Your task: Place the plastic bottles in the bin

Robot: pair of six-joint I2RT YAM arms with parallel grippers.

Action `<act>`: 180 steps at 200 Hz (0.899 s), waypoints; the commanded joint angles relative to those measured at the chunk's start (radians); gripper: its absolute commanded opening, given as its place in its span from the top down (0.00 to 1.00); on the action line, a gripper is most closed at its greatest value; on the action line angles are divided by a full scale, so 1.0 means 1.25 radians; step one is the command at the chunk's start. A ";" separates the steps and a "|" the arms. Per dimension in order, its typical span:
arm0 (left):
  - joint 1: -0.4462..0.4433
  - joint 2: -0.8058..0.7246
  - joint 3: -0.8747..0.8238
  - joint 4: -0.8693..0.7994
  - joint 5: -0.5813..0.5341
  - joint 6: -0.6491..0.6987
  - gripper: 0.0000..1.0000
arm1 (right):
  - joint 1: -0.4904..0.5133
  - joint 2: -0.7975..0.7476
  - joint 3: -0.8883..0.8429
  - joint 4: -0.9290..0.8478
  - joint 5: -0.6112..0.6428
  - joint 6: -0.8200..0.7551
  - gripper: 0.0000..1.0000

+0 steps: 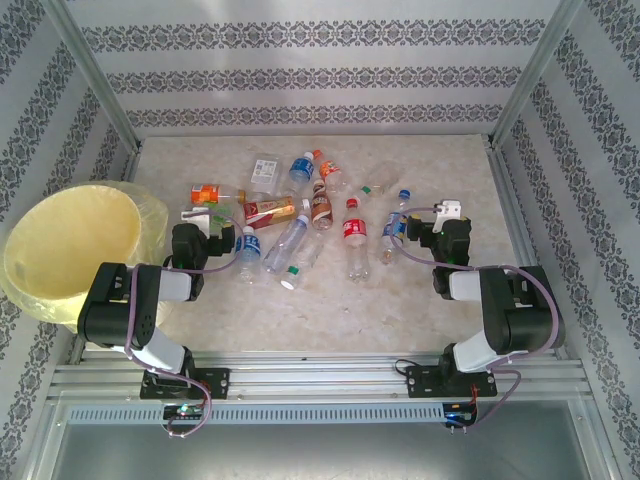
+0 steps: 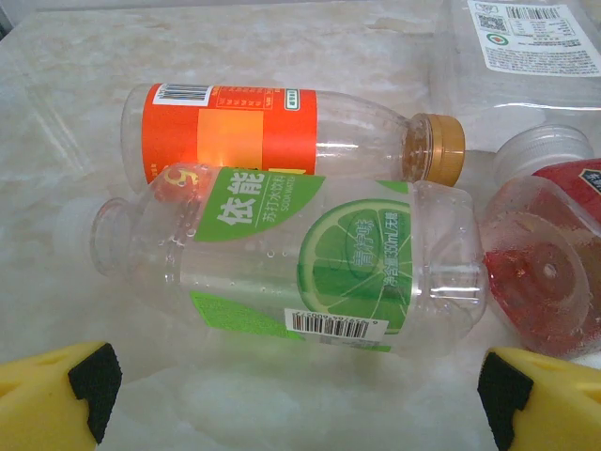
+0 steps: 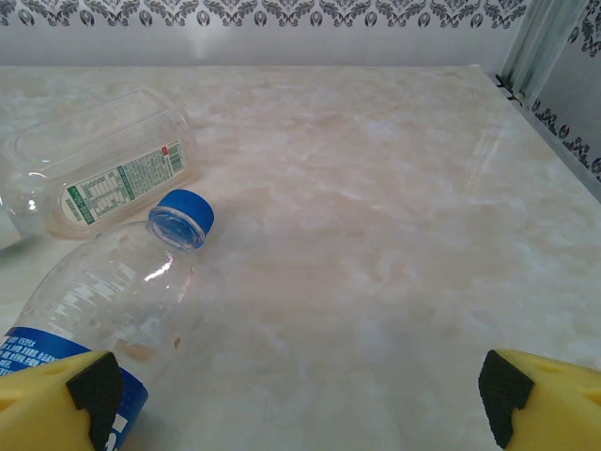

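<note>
Top external view gives you two arms, one bin and about a dozen plastic bottles [image 1: 353, 238], all lying on their sides in a loose scatter across the middle of the pale, marbled counter [image 1: 330, 320]. The bin [image 1: 70, 250] is a wide round pale-yellow bucket lined with thin translucent film, and it sits off the counter's left edge by the near-left corner. Your left claw [image 1: 225, 238] is at the left end of the scatter and your right claw [image 1: 410, 235] at the right end. Left wrist view shows you four bottles. One is an orange-labelled bottle [image 2: 282, 132] with a ribbed amber cap, touching a lime-labelled bottle [image 2: 300, 268] of dimpled clear plastic. The other two are a red-tinted bottle [image 2: 554, 272] and a clear bottle [image 2: 535, 47] with a white printed label. The left claw [image 2: 299, 390] is spread wide, with yellow tips and black pads [image 2: 94, 381]. Right wrist view shows you two bottles: a ridged blue-capped bottle [image 3: 113, 301] and a squarish clear bottle [image 3: 94, 178]. The right claw [image 3: 299, 390] is also spread wide.
</note>
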 commanded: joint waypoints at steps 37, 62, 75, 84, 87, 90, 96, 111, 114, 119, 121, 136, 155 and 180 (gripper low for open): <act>0.011 -0.002 0.014 0.000 0.013 0.002 0.01 | 0.006 -0.007 0.001 0.017 -0.020 0.000 0.02; 0.011 -0.002 0.014 0.000 0.013 0.002 0.01 | 0.003 -0.006 0.003 0.014 -0.026 0.002 0.02; 0.011 -0.001 0.013 0.001 0.013 0.002 0.01 | 0.001 -0.007 0.002 0.013 -0.030 0.004 0.02; 0.011 -0.002 0.014 0.001 0.013 0.003 0.01 | 0.001 -0.007 0.002 0.013 -0.030 0.005 0.02; 0.011 -0.002 0.014 0.001 0.013 0.002 0.01 | 0.001 -0.007 0.002 0.013 -0.030 0.004 0.02; 0.011 -0.002 0.014 0.001 0.013 0.002 0.01 | 0.001 -0.007 0.002 0.013 -0.030 0.003 0.02; 0.011 -0.002 0.014 0.001 0.013 0.002 0.01 | 0.001 -0.007 0.002 0.013 -0.030 0.003 0.02; 0.011 -0.002 0.014 0.001 0.013 0.002 0.01 | 0.000 -0.006 0.002 0.013 -0.031 0.004 0.02; 0.011 -0.002 0.014 0.001 0.013 0.001 0.01 | 0.001 -0.007 0.001 0.013 -0.031 0.003 0.02; 0.011 -0.001 0.014 0.001 0.014 0.001 0.01 | 0.000 -0.007 0.002 0.013 -0.030 0.003 0.02; 0.011 -0.001 0.014 0.001 0.014 0.002 0.01 | 0.000 -0.007 0.002 0.013 -0.031 0.004 0.02; 0.012 -0.001 0.014 0.000 0.013 0.003 0.01 | 0.000 -0.007 0.002 0.013 -0.031 0.003 0.02; 0.011 -0.002 0.013 0.002 0.013 0.003 0.01 | 0.001 -0.007 0.002 0.014 -0.031 0.003 0.02; 0.011 -0.002 0.013 0.003 0.011 0.003 0.01 | 0.001 -0.008 0.001 0.016 -0.031 0.003 0.02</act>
